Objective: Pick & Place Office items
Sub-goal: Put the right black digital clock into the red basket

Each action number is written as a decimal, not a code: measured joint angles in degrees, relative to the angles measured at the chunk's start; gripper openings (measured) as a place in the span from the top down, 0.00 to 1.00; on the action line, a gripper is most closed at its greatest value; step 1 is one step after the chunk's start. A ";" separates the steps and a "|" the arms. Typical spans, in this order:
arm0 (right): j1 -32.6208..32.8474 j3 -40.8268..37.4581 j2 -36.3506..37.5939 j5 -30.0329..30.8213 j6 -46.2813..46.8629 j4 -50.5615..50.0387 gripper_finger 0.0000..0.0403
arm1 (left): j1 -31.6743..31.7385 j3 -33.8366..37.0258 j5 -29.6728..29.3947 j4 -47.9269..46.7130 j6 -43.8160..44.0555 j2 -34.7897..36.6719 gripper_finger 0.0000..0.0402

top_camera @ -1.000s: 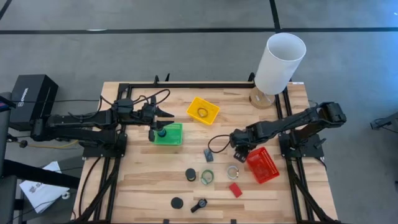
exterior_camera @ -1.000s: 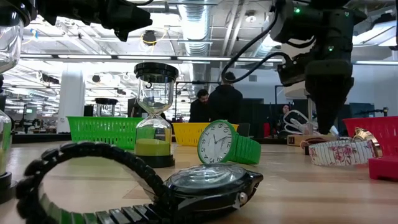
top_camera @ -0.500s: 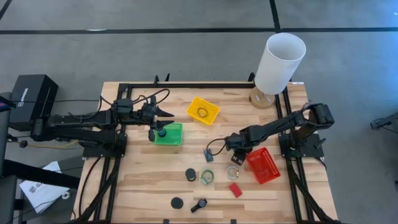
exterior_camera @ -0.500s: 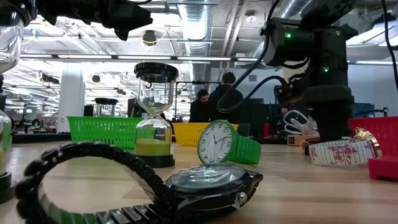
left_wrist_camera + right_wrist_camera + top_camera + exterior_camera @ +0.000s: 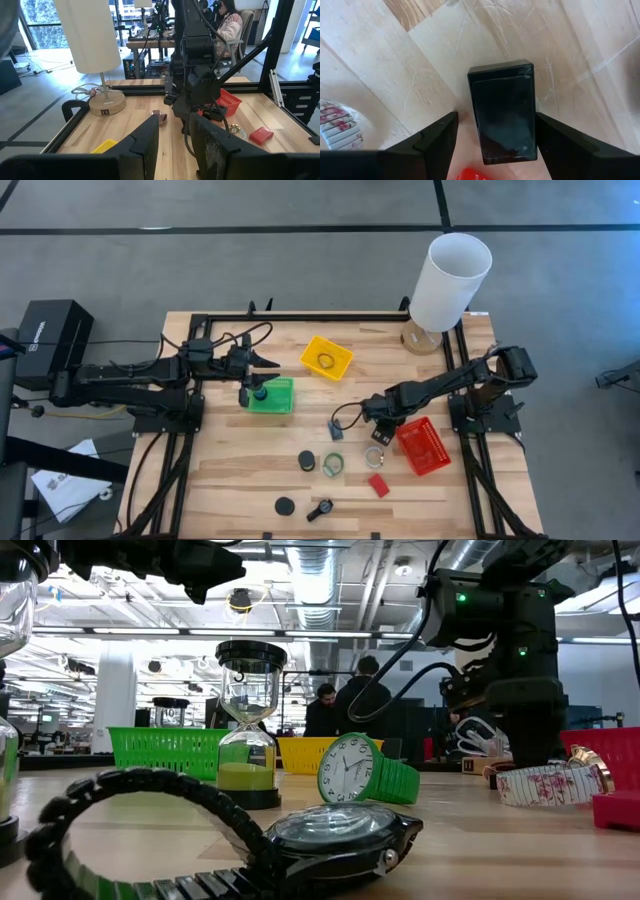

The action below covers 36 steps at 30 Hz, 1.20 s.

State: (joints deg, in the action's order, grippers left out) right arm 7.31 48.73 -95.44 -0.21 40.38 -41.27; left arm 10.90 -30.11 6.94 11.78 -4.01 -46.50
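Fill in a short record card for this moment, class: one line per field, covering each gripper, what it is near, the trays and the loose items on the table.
right gripper: open, low over the table, fingers on either side of a black rectangular block, not yet closed on it
left gripper: waiting above the green tray
yellow tray: holds a ring-shaped item
red tray: beside the right gripper
loose items: green watch, black watch, hourglass, floral-band watch, red block
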 joint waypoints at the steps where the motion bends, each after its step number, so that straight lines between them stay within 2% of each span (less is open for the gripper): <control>1: 0.00 -0.01 0.00 0.00 0.02 0.03 0.38 | 0.00 0.00 0.00 0.02 0.00 0.00 0.74; 10: 0.00 -0.04 -0.04 0.09 -0.31 0.05 0.39 | 0.00 0.00 0.00 0.41 0.00 0.00 0.74; 20: -0.11 -0.02 -0.07 0.61 -0.34 0.40 0.61 | 0.00 0.00 0.00 1.17 0.00 0.00 0.74; 23: -0.11 0.59 -0.13 0.68 -0.44 -0.44 0.64 | 0.00 0.00 0.00 1.24 0.00 0.00 0.74; 30: 0.93 8.09 -0.38 1.72 -3.93 -9.47 0.59 | 0.00 0.00 0.00 1.35 0.00 0.00 0.74; 36: 2.84 17.66 -0.28 0.59 -4.10 -21.28 0.64 | 0.00 0.00 0.00 1.37 0.00 0.00 0.74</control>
State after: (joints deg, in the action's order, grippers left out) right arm 10.15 66.39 -95.72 0.38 36.28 -62.55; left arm 10.90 -30.11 6.94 13.15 -4.01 -46.50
